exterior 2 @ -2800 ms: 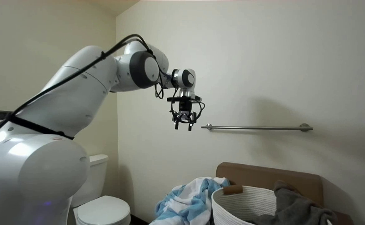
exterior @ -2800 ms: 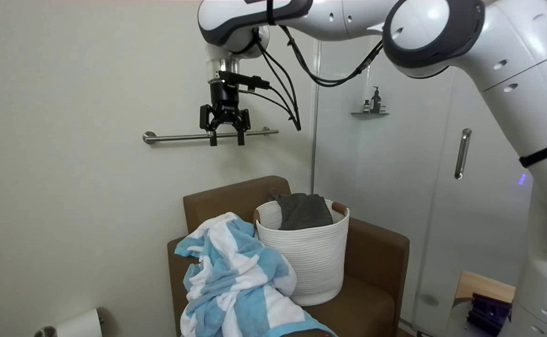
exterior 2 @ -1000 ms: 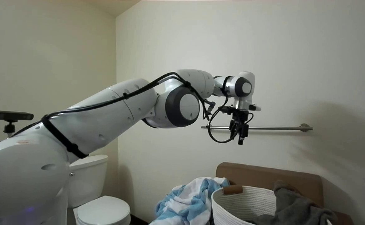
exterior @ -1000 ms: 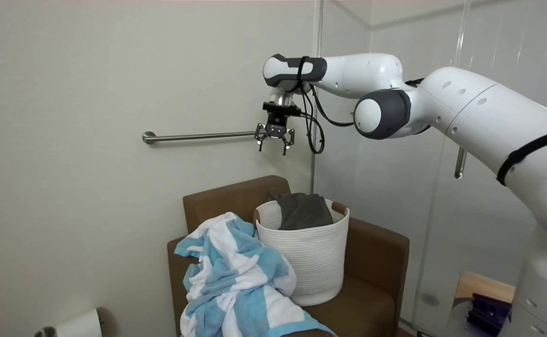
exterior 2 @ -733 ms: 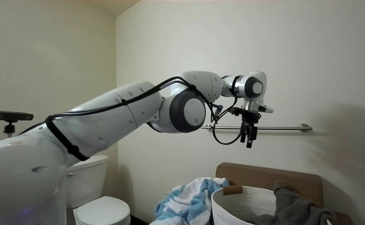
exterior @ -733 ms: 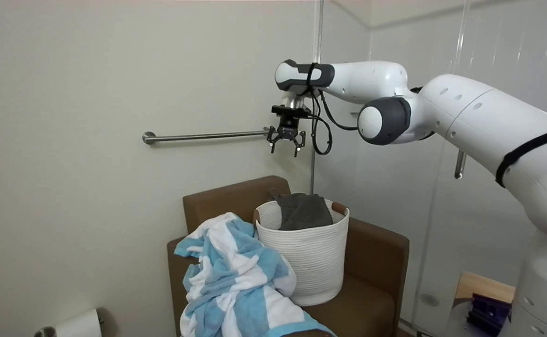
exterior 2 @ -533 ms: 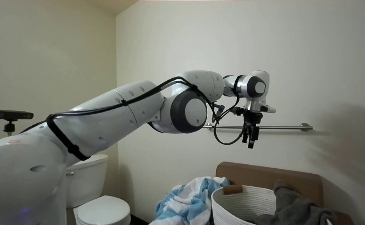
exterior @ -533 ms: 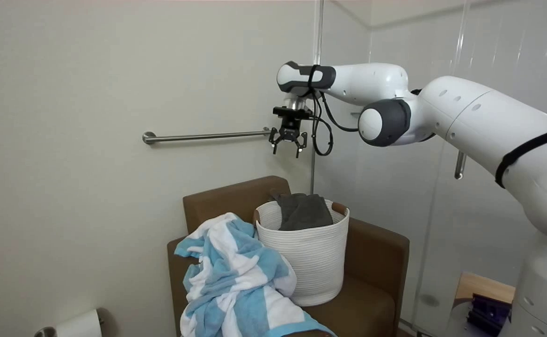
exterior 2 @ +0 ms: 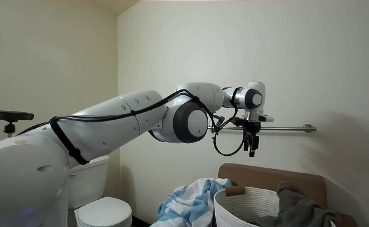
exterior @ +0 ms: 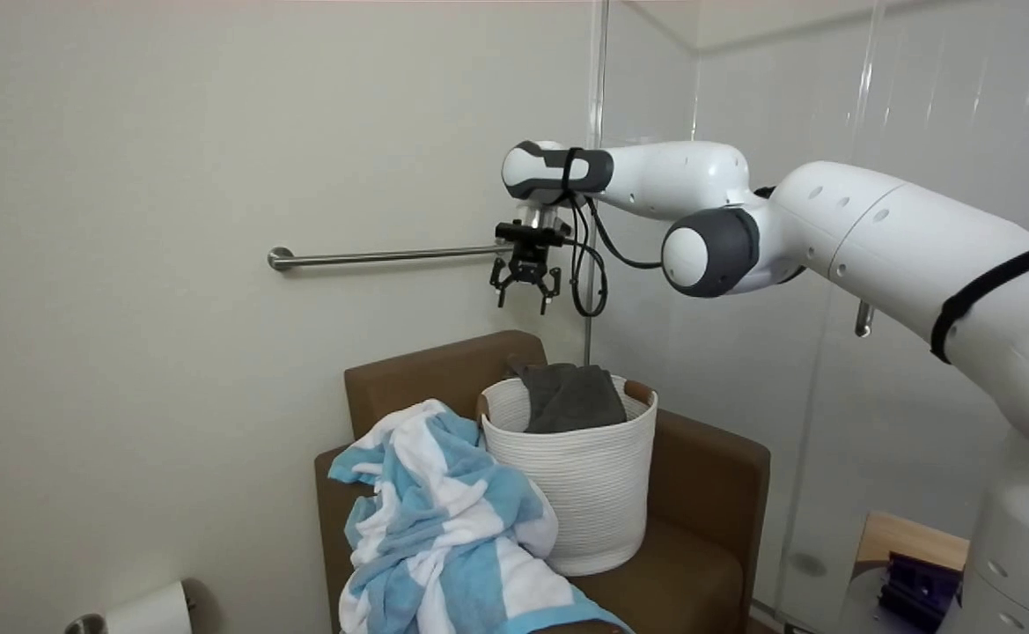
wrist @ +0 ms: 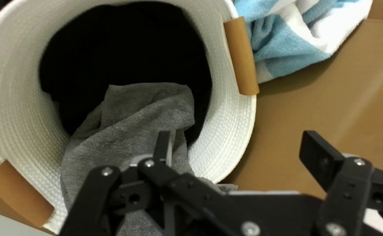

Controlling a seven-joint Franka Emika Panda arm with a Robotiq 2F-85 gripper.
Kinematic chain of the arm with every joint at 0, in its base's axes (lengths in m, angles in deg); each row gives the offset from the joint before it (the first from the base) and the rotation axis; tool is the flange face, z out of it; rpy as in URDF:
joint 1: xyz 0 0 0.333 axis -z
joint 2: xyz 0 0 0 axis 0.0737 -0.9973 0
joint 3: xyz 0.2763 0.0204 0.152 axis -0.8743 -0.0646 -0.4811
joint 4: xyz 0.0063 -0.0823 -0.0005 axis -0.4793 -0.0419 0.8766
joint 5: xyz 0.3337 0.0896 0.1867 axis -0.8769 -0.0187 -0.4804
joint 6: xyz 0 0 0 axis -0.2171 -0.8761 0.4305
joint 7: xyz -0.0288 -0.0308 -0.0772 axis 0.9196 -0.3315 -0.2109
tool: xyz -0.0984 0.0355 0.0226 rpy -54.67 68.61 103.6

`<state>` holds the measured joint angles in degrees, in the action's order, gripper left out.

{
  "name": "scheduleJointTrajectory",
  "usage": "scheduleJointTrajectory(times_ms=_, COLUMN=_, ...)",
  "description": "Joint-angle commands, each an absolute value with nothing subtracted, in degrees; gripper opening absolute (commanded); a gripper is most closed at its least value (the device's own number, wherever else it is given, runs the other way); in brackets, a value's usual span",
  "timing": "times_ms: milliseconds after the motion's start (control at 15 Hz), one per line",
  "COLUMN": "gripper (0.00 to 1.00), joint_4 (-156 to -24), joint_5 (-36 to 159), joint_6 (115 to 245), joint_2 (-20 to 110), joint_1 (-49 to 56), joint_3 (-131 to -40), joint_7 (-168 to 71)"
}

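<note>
your gripper (exterior: 522, 305) has its fingers (wrist: 319, 159) spread wide above the chair (exterior: 681, 581) and the basket (exterior: 580, 493) with a gray towel (wrist: 129, 137) in it.

I can't make out the dark bottom of the basket (wrist: 17, 98). From the wrist, 1 side of the gripper (wrist: 239, 141) hides part of the gray towel (wrist: 142, 114) in the basket. Beside the basket, the striped towel (exterior: 444, 519) is cut off below in both exterior views.
</note>
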<state>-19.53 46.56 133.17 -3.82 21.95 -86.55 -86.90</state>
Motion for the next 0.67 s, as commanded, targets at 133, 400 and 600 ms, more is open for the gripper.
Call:
scheduleJointTrajectory(times_ms=133, gripper=1.00, joint_4=-22.5, joint_5=46.4, joint_6=147.0, joint_2=-5.6, joint_1=22.9, joint_3=-85.2, joint_7=-98.8)
scheduleJointTrajectory(times_ms=400, gripper=1.00, joint_4=-23.4, joint_5=46.6, joint_6=151.1, joint_2=-6.0, joint_1=24.0, joint_3=-83.0, joint_7=-108.7)
scheduleJointTrajectory(times_ms=600, gripper=1.00, joint_4=-24.1, joint_5=46.4, joint_6=150.4, joint_2=-5.7, joint_1=25.2, joint_3=-81.5, joint_7=-115.8)
